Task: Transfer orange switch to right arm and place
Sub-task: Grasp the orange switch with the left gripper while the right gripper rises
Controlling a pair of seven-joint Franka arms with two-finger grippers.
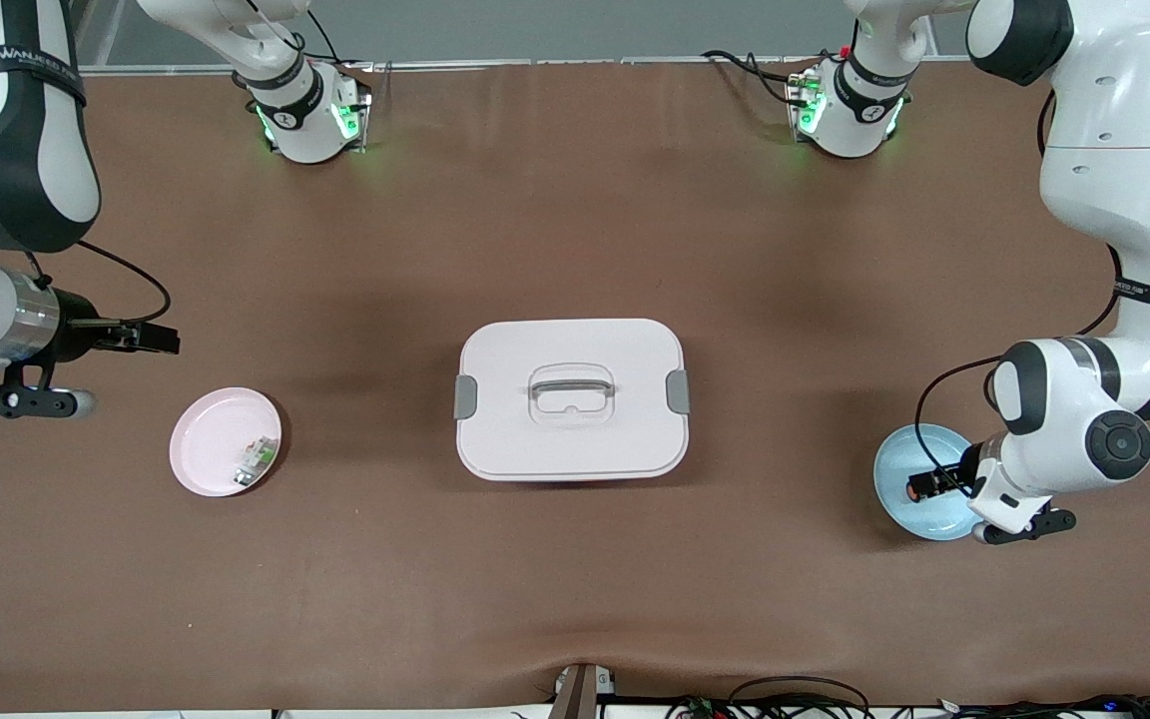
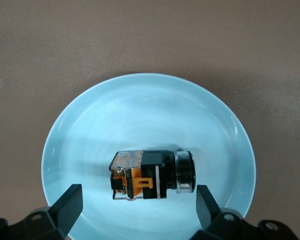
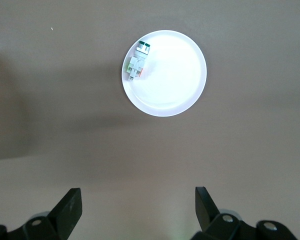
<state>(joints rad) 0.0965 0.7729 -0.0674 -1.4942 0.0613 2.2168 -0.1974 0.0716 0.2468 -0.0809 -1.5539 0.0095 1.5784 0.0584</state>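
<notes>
Brown counter (image 1: pixel 575 200): wide bare stretches between the three items and along its edges.

Centre: a white lidded box (image 1: pixel 571 398) with grey side latches and a recessed handle, closed; contents not visible.

Toward the right arm's end of the counter: a pink plate (image 1: pixel 225 441) holding a small white-and-green component (image 1: pixel 256 459) at the rim toward the box. The right end effector (image 3: pixel 138 210) hangs over bare counter just beside this plate, its fingers spread wide with nothing between them. The right arm is moving.

Toward the left arm's end: a light blue plate (image 2: pixel 149 155) near the counter's edge. The orange switch (image 2: pixel 152 174) lies on its side inside this plate, black body with an orange clip and a ringed round end. The left end effector (image 2: pixel 139 202) is low over the blue plate, fingers wide apart on either side of the switch and clear of it; nothing gripped.
</notes>
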